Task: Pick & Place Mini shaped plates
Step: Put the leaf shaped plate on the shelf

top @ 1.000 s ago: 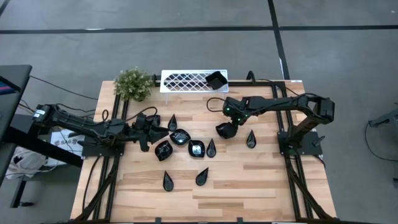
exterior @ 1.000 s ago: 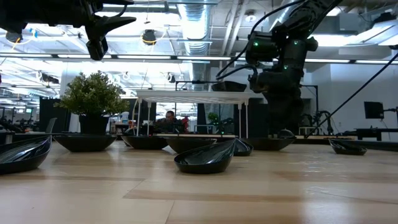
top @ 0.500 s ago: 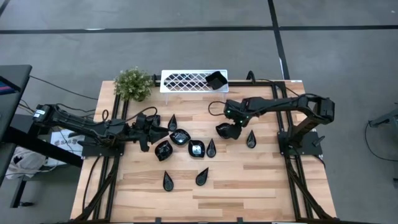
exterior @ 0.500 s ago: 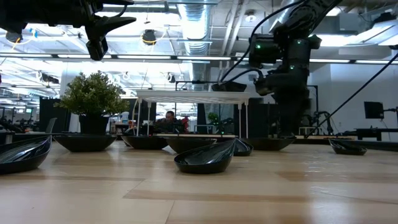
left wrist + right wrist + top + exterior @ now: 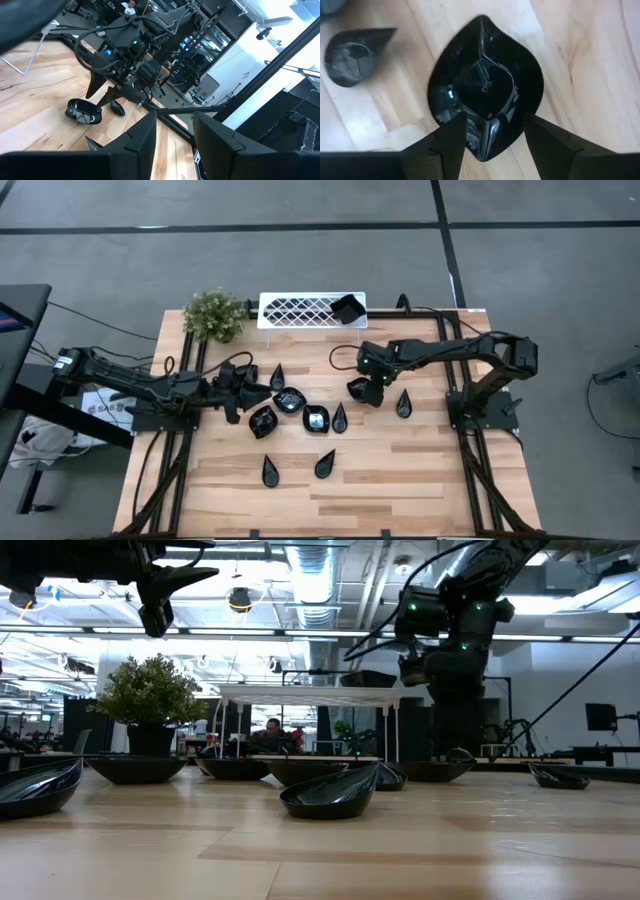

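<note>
The right gripper [image 5: 366,388] hangs above the table with its fingers [image 5: 451,145] spread apart and nothing between them, pointing straight down at a roundish black plate [image 5: 485,110] that lies flat on the wood directly beneath. In the high view that plate [image 5: 362,391] sits right of the table's centre, partly covered by the gripper. A teardrop plate [image 5: 403,403] lies just beside it at about four o'clock.

The left gripper [image 5: 250,391] hovers at nine o'clock from the table's centre, its fingers [image 5: 142,140] apart and holding nothing, aimed across the table toward the right arm.

Just past the left gripper's tips lies a cluster of small black dishes [image 5: 290,401]: a teardrop at the top, three roundish ones, and another teardrop toward the centre. Two more teardrops [image 5: 325,465] rest apart from these at six o'clock, nearer the front edge.

One black plate [image 5: 347,309] already sits on the right end of the white lattice tray [image 5: 295,309] at twelve o'clock on the table's far edge. A potted plant [image 5: 215,315] stands just beside the tray at its nine o'clock.
</note>
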You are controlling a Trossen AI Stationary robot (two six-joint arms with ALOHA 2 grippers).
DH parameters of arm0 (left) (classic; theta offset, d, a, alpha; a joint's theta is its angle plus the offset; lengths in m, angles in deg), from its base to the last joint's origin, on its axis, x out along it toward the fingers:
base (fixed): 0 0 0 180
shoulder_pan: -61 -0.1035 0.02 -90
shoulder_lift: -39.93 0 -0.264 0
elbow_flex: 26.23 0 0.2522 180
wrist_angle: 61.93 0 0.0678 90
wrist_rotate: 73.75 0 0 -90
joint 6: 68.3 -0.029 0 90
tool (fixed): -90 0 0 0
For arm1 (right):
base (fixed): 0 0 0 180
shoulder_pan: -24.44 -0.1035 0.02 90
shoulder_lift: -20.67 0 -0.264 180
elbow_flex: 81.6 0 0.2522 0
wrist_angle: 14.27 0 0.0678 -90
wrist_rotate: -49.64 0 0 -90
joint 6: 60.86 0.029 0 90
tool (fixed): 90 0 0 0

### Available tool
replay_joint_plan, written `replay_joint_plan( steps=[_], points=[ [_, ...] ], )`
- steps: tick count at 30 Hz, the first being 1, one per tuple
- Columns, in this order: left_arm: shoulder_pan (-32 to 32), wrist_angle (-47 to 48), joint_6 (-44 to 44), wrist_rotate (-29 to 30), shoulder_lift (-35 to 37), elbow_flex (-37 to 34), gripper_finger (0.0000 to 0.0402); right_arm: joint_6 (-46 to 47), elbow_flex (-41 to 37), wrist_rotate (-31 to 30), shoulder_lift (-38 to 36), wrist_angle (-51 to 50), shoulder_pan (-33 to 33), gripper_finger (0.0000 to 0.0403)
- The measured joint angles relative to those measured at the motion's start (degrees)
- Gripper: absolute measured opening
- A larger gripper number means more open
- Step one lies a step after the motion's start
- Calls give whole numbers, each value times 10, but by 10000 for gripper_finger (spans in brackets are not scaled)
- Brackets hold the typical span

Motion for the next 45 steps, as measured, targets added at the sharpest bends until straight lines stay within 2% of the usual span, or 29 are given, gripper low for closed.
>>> replay_joint_plan(
  steps=[11,16,20,30,32,38,45],
  points=[
    [0,0,0,0,0,0,131,20,-60,3,0,63,18,187],
    [0,0,0,0,0,0,131,36,-71,33,1,84,18,173],
    [0,0,0,0,0,0,131,42,-71,45,1,84,18,141],
    [0,1,0,0,0,0,131,52,-71,45,1,84,18,19],
    [0,1,0,0,0,0,131,60,-70,47,0,85,18,6],
    [0,2,0,0,0,0,131,80,-70,49,0,85,18,11],
    [0,4,0,0,0,0,131,85,-37,93,-1,82,14,3]
  ],
)
